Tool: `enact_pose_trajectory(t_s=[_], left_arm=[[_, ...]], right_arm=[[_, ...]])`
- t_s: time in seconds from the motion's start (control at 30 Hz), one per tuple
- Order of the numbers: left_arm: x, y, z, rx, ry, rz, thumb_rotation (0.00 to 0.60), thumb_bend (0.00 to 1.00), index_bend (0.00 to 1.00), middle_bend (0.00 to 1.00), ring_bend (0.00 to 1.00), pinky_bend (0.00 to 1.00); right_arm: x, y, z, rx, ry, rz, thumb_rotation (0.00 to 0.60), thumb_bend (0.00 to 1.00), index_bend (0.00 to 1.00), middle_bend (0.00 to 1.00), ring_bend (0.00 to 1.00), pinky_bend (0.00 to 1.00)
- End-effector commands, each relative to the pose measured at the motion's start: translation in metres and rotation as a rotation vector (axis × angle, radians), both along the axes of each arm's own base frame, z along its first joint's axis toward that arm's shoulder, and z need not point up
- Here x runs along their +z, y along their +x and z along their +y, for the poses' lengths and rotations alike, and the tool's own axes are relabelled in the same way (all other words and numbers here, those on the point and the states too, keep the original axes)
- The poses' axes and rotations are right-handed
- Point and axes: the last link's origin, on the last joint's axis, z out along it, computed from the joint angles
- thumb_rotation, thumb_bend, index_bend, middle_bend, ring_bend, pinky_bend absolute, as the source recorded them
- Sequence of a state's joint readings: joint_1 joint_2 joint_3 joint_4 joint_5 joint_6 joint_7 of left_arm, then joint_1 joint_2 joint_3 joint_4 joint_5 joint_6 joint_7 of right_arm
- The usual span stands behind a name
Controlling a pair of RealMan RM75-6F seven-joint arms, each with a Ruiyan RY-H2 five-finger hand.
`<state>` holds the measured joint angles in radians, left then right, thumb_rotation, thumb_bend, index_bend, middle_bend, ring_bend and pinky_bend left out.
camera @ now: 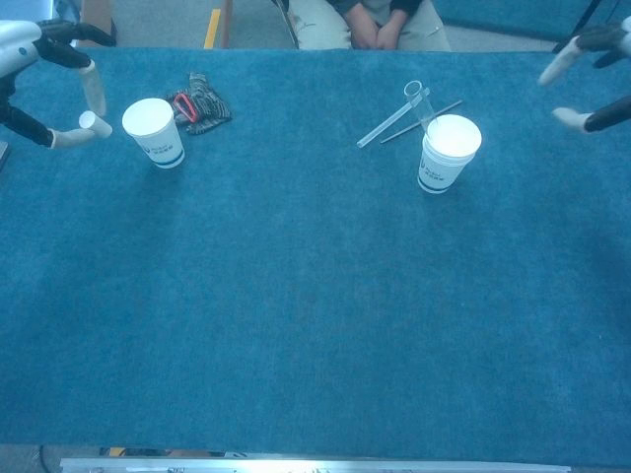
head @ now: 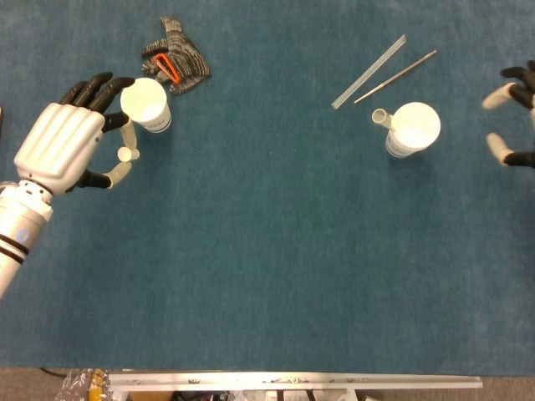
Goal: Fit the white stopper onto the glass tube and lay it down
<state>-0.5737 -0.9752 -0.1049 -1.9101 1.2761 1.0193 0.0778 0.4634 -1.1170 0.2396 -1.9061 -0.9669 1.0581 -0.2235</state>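
- Tube [head: 381,117]: one short glass tube stands in the right cup [head: 414,128], leaning on its rim, mouth up, so it stands ready to be lifted; nothing touches it yet.
- Table [head: 276,276]: one blue cloth surface carries everything.
- Left hand [head: 63,146] hovers just left of the left cup [head: 146,102], fingers loosely curled; thumb and a fingertip pinch the small white stopper [head: 124,154], my guess being that it is kept ready for fitting.
- Right hand [head: 514,117] shows only at the right edge, well apart from the tube, fingers spread and holding nothing, seemingly poised to reach for the tube.
- Cups: two white paper cups, one on each side.
- Glove [head: 177,57]: one knitted grey glove with an orange patch lies crumpled behind the left cup.
- Rods: one clear strip [head: 369,71] and one thin dark rod [head: 395,76] lie side by side behind the right cup.
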Motion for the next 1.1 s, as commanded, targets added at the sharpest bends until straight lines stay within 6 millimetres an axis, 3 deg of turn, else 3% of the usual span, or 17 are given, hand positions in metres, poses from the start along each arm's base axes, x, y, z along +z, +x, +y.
enact_pose_trajectory(t_s=[0.03, 0.5, 1.1], left_arm=[[0.003, -0.001, -0.001, 0.002, 0.002, 0.0, 0.6, 0.32, 0.53, 0.08, 0.0, 0.0], [0.007, -0.009, -0.003, 0.011, -0.004, 0.008, 0.6, 0.32, 0.53, 0.07, 0.0, 0.0], [0.006, -0.014, 0.0, 0.008, -0.018, 0.013, 0.6, 0.32, 0.53, 0.07, 0.0, 0.0]], right_arm=[[-0.015, 0.012, -0.004, 0.016, 0.029, -0.01, 0.6, 0.29, 0.4, 0.19, 0.04, 0.18], [-0.061, 0.039, -0.016, 0.039, 0.07, -0.019, 0.6, 0.26, 0.42, 0.19, 0.04, 0.18], [-0.086, 0.047, -0.028, 0.035, 0.076, -0.032, 0.6, 0.29, 0.44, 0.19, 0.04, 0.18]])
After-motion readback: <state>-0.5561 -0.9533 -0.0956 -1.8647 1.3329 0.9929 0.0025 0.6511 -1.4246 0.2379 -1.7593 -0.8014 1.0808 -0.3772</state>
